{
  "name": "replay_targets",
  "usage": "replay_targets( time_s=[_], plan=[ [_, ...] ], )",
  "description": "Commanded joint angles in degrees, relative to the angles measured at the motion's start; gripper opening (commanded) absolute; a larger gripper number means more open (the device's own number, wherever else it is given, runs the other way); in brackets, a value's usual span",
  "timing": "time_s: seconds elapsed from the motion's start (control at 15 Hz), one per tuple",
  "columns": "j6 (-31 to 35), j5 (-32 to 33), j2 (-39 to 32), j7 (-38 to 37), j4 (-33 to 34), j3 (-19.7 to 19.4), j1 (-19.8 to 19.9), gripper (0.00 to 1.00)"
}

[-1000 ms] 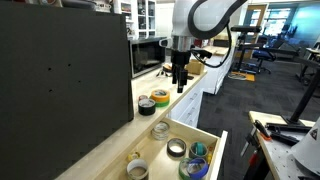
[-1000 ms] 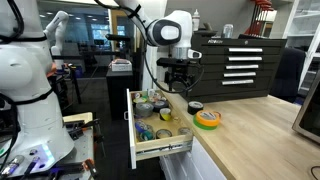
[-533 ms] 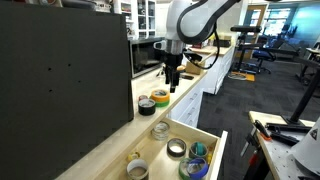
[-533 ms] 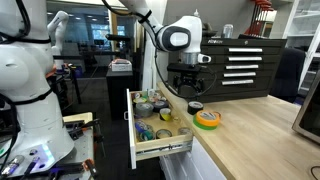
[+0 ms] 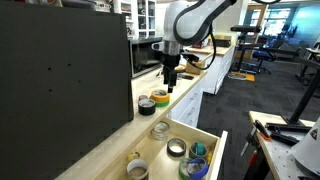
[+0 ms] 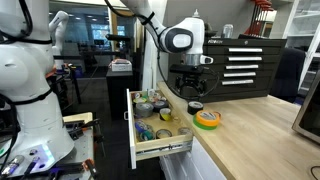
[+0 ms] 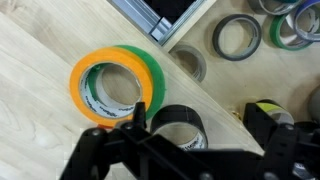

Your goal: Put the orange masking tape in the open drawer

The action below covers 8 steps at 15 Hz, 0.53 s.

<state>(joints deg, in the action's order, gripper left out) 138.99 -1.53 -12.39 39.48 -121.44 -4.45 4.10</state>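
Wrist view: tool state?

> Gripper (image 7: 200, 140) fingers are spread wide with nothing between them. One finger sits over the near rim of the orange masking tape (image 7: 86, 70). Can't tell if it's touching.

Where's the tape?

> Lying on the pale wood countertop (image 7: 40, 135), pressed face to face against a green roll (image 7: 157, 82). A black roll (image 7: 180, 122) is just beside them, right under the tool. Beyond that is the drawer (image 7: 245, 75), pulled out with several rolls inside. The tape is outside it, near its corner.

Arm pose?

> In both exterior views the Panda arm (image 5: 195, 15) arcs over from above with the wrist pointing straight down. The gripper hangs just above the rolls, on the counter edge beside the drawer.
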Motion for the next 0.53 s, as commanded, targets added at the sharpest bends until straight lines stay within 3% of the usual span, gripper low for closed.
replay_targets(
  time_s=[0.0,0.47],
  plan=[
    [1.61,0.71,-0.65,-0.58,-0.65,1.73,1.01,1.00],
    [2.81,2.29,-3.98,-0.07,0.65,2.80,1.17,1.00]
  ],
)
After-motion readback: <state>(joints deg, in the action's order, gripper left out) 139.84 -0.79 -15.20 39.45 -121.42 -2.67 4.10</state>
